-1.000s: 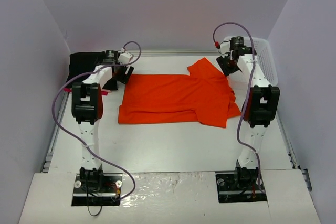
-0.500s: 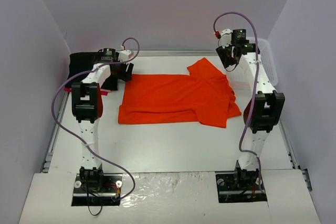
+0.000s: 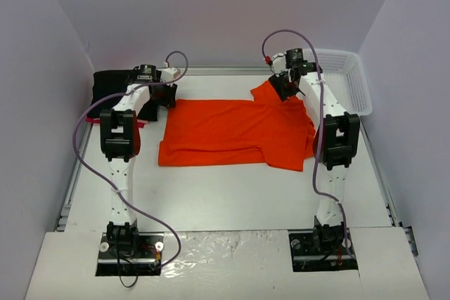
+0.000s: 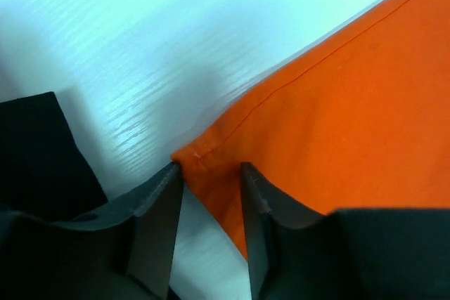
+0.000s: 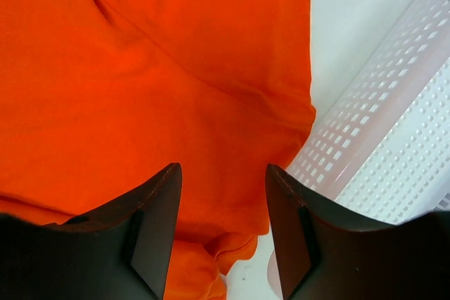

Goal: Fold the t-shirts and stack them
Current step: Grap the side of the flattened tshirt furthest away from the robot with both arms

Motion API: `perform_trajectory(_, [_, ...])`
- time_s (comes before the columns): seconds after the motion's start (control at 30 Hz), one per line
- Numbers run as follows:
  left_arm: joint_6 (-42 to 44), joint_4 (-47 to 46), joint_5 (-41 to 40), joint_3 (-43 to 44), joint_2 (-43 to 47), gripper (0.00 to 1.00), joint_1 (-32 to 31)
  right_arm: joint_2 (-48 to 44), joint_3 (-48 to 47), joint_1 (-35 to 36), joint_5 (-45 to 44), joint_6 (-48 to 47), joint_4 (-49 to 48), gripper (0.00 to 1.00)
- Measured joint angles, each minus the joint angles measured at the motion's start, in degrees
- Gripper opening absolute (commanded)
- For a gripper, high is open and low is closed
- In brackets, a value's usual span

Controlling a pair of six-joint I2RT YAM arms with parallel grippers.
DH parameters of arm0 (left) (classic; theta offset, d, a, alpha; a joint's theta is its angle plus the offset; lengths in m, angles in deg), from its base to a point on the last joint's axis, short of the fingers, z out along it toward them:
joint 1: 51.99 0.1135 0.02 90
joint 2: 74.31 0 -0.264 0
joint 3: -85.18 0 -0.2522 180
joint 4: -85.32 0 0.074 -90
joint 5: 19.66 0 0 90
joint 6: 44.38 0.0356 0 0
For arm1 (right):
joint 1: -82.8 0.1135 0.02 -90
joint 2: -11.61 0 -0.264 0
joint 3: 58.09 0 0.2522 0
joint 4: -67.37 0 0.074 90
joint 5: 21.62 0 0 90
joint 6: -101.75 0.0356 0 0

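An orange t-shirt (image 3: 239, 131) lies spread flat on the white table, with one sleeve pointing to the far right. My left gripper (image 3: 166, 96) is at the shirt's far left corner. In the left wrist view it (image 4: 211, 173) is open, and the hemmed corner of the shirt (image 4: 204, 163) lies between its fingers. My right gripper (image 3: 284, 86) hovers over the far right sleeve. In the right wrist view it (image 5: 221, 173) is open and empty above the orange cloth (image 5: 176, 89). A folded black shirt (image 3: 116, 82) lies at the back left.
A white perforated basket (image 3: 349, 75) stands at the back right, close beside the sleeve; it also shows in the right wrist view (image 5: 380, 145). A pink strip (image 3: 137, 124) sticks out beside the black shirt. Side walls stand close on both sides.
My right arm has swung left from beside the basket to above the shirt's far right sleeve. My left gripper has stayed at the shirt's far left corner.
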Motion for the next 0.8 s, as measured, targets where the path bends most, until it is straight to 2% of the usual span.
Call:
perform_trajectory(0.03, [0.0,0.2,0.4,0.1,-0.1,0.24,0.0,0.7,-1.1,0.0,0.2,0.0,0.1,0.47])
perform_trajectory(0.1, [0.1,0.9,1.1,0.5,-0.3,0.09,0.0,2.5,-3.6,0.0,0.5,0.2,0.1,0.48])
perform_trajectory(0.17, [0.2,1.2,1.6,0.8,-0.6,0.03,0.0,4.7,-5.8,0.0,0.9,0.6,0.1,0.49])
perform_trajectory(0.37, [0.8,1.6,1.9,0.9,-0.6,0.02,0.0,12.6,-12.3,-0.2,2.6,2.3,0.4,0.50])
perform_trajectory(0.57, [1.2,0.8,1.9,-0.2,-0.2,0.02,0.0,21.3,-22.8,-0.6,4.0,5.8,0.6,0.51])
perform_trajectory(0.7, [1.5,0.1,1.7,-1.7,0.7,0.02,0.0,26.0,-29.8,-1.3,4.4,8.9,-0.2,0.59])
perform_trajectory(0.8, [1.9,-0.3,1.3,-4.1,2.2,0.02,0.0,27.4,-31.7,-1.7,4.4,11.2,-1.5,0.59])
